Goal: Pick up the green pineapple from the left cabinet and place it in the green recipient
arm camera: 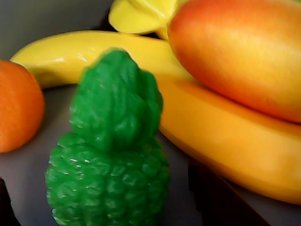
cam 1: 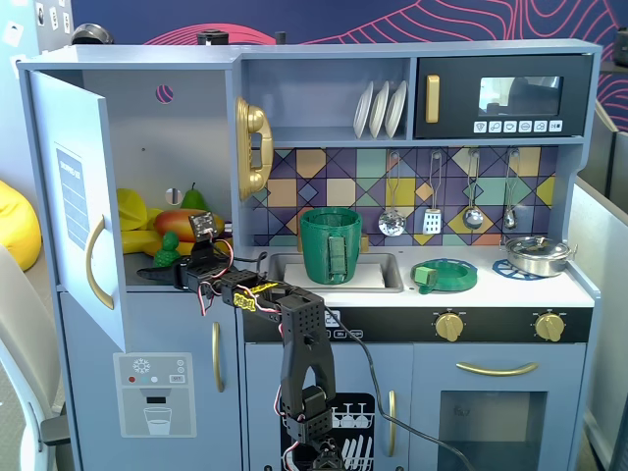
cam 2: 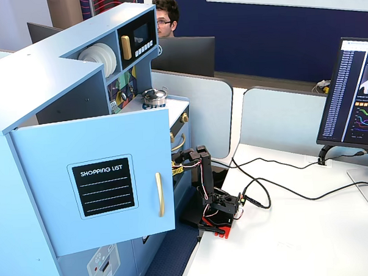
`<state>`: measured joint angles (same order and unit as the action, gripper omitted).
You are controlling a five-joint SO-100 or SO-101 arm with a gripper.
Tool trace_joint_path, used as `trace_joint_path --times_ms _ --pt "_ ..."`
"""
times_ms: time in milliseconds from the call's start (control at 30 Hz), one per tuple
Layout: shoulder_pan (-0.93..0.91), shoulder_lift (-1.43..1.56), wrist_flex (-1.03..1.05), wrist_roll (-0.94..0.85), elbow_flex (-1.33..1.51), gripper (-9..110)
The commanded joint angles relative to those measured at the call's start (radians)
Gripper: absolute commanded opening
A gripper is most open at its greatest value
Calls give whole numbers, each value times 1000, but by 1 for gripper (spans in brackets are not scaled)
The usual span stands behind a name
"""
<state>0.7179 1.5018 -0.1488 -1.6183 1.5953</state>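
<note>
The open cabinet door [cam 2: 94,184] carries a black panel [cam 2: 104,186] headed "SHOPPING LIST" in white capitals, with blank ruled lines under it, clear in a fixed view. In the other fixed view the same panel [cam 1: 72,196] is seen at a slant and its heading cannot be read. The ice dispenser sticker [cam 1: 154,393] shows a snowflake sign and a cup sign. The microwave [cam 1: 503,96] has a row of button icons too small to read.

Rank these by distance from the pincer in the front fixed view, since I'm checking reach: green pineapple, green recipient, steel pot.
1. green pineapple, inside the left cabinet, right by the pincer.
2. green recipient, in the sink, mid-counter.
3. steel pot, far right on the stove.
</note>
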Motion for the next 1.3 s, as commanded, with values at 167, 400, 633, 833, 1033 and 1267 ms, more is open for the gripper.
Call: trace_joint_path --times_ms 167,400,633,833,1033,1267 --pt "-20 -28 20 51 -143 29" --pt "-9 -8 52 9 -144 0" --pt "58 255 202 -218 6 0" --pt "192 646 630 -402 149 0" --pt "166 891 997 -396 132 0" --pt "-204 960 1198 -420 -31 0"
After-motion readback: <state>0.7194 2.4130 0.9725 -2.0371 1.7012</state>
